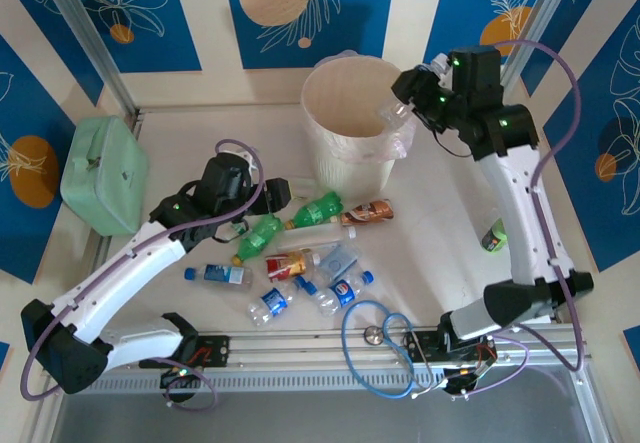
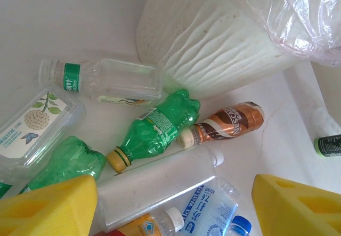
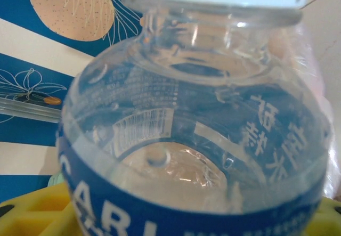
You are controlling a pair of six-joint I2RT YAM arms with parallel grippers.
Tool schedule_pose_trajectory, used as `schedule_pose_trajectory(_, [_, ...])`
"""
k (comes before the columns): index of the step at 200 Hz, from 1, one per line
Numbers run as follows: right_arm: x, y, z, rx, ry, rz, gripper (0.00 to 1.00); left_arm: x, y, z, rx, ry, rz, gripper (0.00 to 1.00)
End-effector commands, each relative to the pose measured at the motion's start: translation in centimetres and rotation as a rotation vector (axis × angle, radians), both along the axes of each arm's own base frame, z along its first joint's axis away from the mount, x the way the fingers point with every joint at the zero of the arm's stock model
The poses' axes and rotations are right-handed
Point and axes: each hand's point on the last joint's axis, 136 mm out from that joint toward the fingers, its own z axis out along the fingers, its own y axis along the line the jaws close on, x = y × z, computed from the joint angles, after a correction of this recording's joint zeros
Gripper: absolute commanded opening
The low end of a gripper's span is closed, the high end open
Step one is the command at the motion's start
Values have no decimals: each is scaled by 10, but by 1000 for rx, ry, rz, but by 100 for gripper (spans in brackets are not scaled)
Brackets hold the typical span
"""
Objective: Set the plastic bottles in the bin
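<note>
Over bin [image 1: 350, 158] rim, far side of worktop [image 1: 440, 203]: right hand [image 1: 412, 103] letting go of clear bottle [image 3: 197, 129], blue label, white cap, thin glossy plastic. Bin round, cream, ribbed wall, crinkly clear bag liner. Left hand [image 1: 278, 193] high over bottle pile, yellow fingers [image 2: 48, 206] spread open. Just ahead: green bottle [image 2: 157, 127], yellow cap, lying flat, just beside brown sleeved bottle [image 2: 229, 121], both near bin base. Blue-label bottles [image 1: 340, 291] scattered nearer arm bases. Mint-green case [image 1: 105, 173] far left, well apart.
</note>
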Motion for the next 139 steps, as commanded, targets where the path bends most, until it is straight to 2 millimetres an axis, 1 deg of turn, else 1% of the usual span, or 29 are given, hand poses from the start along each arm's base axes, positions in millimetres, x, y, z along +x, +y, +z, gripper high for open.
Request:
schedule_pose_trajectory(1, [12, 14, 7, -10, -34, 59, 60, -2, 10, -6, 25, 15, 31, 77])
schedule_pose_trajectory(40, [33, 22, -3, -12, -10, 72, 62, -5, 20, -12, 66, 27, 51, 77])
schedule_pose_trajectory(61, [40, 26, -10, -18, 15, 79, 69, -8, 28, -15, 93, 37, 73, 79])
schedule_pose_trajectory(77, [40, 26, -12, -24, 19, 71, 75, -10, 35, -16, 112, 38, 90, 82])
schedule_pose_trajectory(93, [40, 27, -12, -23, 18, 68, 79, -12, 43, -16, 133, 39, 112, 85])
schedule_pose_trajectory(118, [37, 27, -8, -28, 7, 72, 82, -16, 52, -17, 155, 46, 131, 86])
schedule_pose_trajectory(139, [32, 27, -3, -37, -5, 77, 82, -22, 64, -19, 186, 65, 166, 87])
